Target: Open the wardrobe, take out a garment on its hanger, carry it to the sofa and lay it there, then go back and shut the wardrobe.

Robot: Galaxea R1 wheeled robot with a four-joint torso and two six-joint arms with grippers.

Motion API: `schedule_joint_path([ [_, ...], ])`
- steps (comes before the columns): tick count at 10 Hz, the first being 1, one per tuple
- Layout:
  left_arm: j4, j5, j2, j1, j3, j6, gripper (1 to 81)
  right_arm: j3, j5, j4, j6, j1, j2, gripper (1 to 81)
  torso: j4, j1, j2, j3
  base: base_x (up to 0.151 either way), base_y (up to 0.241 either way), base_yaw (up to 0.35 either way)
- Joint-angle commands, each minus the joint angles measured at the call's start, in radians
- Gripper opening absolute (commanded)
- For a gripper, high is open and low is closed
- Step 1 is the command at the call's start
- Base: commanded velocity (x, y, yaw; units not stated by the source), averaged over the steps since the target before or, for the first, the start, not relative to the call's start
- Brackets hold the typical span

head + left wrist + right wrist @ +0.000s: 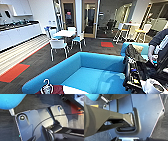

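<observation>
One garment [56, 89] was on view at the lower edge of the head view: a dark red body with a white sleeve, hung on one white hanger [46, 84] whose curved hook stood upright above the collar. It sat just in front of the near arm of the blue sofa [82, 72] and had not yet been laid on the seat, which was bare. A second blue seat [133, 47] stood beyond the sofa's far end. By judgement, the garment would handle as soft, limp and moderately weighty, liable to drape, swing and slide along the hanger; the hanger itself looked light, stiff and smooth. The soundest hold would be on the hanger at the neck below the hook, not on the cloth, with the sleeves allowed to settle onto the cushion first. The jaws were open on both arms, and the wrist views otherwise gave dark plate, bars and cable. One person's hand [150, 53] was seen at the right beside dark control equipment. Further back, one white table [65, 33] stood with several white chairs around it; the nearest chair [58, 46] stood clear of the sofa. Two red floor patches were counted, one near left [13, 72] and one farther off [107, 44].
</observation>
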Motion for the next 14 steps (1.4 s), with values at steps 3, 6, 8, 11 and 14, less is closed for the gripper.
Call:
schedule_joint_path([
  [3, 0.012, 0.016, 0.091, 0.019, -0.144, 0.007, 81.1, 0.001, -0.060, -0.013, 0.001, 0.020, 0.004, 81.1, 0.000, 0.001, 0.000, 0.037, 0.000, 0.000, 0.000],
  [6, 0.012, 0.018, 0.100, 0.030, -0.156, 0.007, 81.1, -0.005, -0.066, -0.013, -0.001, 0.020, 0.009, 81.1, 0.000, 0.001, -0.002, 0.058, 0.000, 0.000, 0.000],
  [8, 0.013, 0.024, 0.100, 0.033, -0.156, 0.007, 81.1, -0.005, -0.090, -0.016, -0.002, 0.020, 0.013, 81.1, 0.000, 0.001, -0.002, 0.057, 0.000, 0.000, 0.000],
  [11, 0.015, 0.024, 0.101, 0.033, -0.156, 0.007, 81.1, -0.006, -0.092, -0.017, -0.002, 0.018, 0.018, 81.1, 0.000, 0.001, -0.002, 0.057, 0.000, 0.000, 0.000],
  [14, 0.015, 0.024, 0.104, 0.032, -0.155, 0.007, 81.1, -0.008, -0.092, -0.017, -0.002, 0.017, 0.019, 81.1, 0.000, 0.001, -0.002, 0.057, -0.023, 0.000, 0.000],
])
